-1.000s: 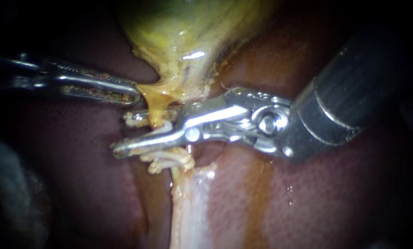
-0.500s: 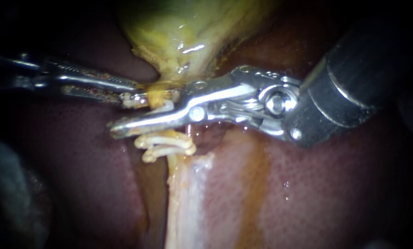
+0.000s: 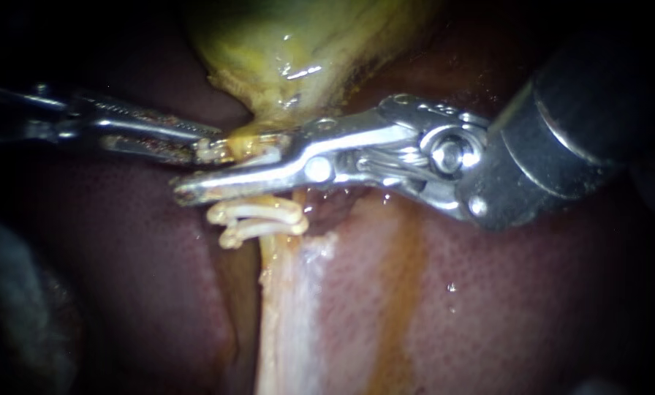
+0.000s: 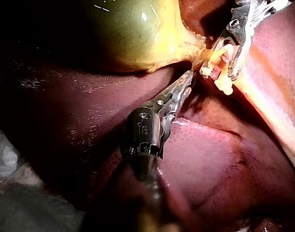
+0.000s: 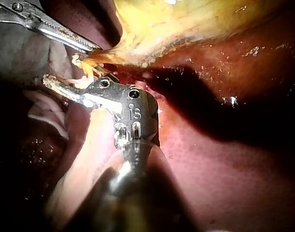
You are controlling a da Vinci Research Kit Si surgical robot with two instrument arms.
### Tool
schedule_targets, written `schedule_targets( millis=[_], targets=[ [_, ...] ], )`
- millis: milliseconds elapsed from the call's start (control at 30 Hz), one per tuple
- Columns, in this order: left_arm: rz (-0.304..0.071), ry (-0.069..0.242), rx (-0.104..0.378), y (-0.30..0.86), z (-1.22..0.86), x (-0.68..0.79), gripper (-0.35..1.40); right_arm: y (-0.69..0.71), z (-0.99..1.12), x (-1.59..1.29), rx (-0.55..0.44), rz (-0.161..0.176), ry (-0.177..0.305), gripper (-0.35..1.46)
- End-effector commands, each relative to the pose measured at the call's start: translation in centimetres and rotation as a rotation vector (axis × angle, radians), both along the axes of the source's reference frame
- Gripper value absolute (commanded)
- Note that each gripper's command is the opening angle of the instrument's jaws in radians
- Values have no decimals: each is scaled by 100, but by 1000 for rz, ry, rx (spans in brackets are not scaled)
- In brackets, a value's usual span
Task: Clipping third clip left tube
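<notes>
Tube (image 3: 273, 278) is hidden where the right instrument (image 3: 210, 164) crosses it, and the left instrument (image 3: 207, 146) tip is partly behind the clip end. Right jaws still open, holding an unclamped clip (image 3: 267, 156) around the tube just below the gallbladder (image 3: 291, 44). Left jaws pinch the gallbladder's lower edge. Count: two clips (image 3: 258, 219) on the tube just beneath, one in the jaws, two instruments.

"Where's the endoscope sitting?"
"Close over the liver (image 3: 525, 307), facing the gallbladder (image 3: 291, 44)."
"And the wrist cameras?"
"Each looks along its own shaft, just as near, from opposite sides. All three share the tube (image 3: 278, 307) below the gallbladder."
</notes>
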State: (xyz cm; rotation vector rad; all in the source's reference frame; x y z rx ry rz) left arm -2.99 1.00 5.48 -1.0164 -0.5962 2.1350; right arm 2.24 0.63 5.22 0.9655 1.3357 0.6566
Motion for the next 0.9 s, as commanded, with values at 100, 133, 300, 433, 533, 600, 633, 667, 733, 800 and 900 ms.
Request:
schedule_targets(
  millis=[100,133,300,433,533,600,633,667,733,800,900],
  targets=[
    [0,0,0,0,0,0,-35,-1,1,-1,-6,0,2,28],
    [0,0,0,0,0,0,-35,-1,1,-2,-1,-1,0,26],
    [0,0,0,0,0,-1,-35,-1,1,-5,5,-3,0,7],
    [0,0,0,0,0,-1,-35,-2,1,-8,22,-5,-3,-8],
    [0,0,0,0,0,-1,-35,-3,1,-10,51,-8,-9,-25],
    [0,0,0,0,0,-1,-35,-4,2,-12,79,-11,-15,-35],
    [0,0,0,0,0,-1,-35,-4,2,-14,84,-12,-16,-35],
    [0,0,0,0,0,-1,-35,-5,2,-15,85,-11,-13,-35],
    [0,0,0,0,0,-1,-35,-6,3,-17,82,-17,-20,-35],
    [0,0,0,0,0,0,-35,-6,5,-18,81,-18,-23,-35],
    [0,0,0,0,0,0,-35,-7,7,-18,80,-19,-23,-35]
  ],
)
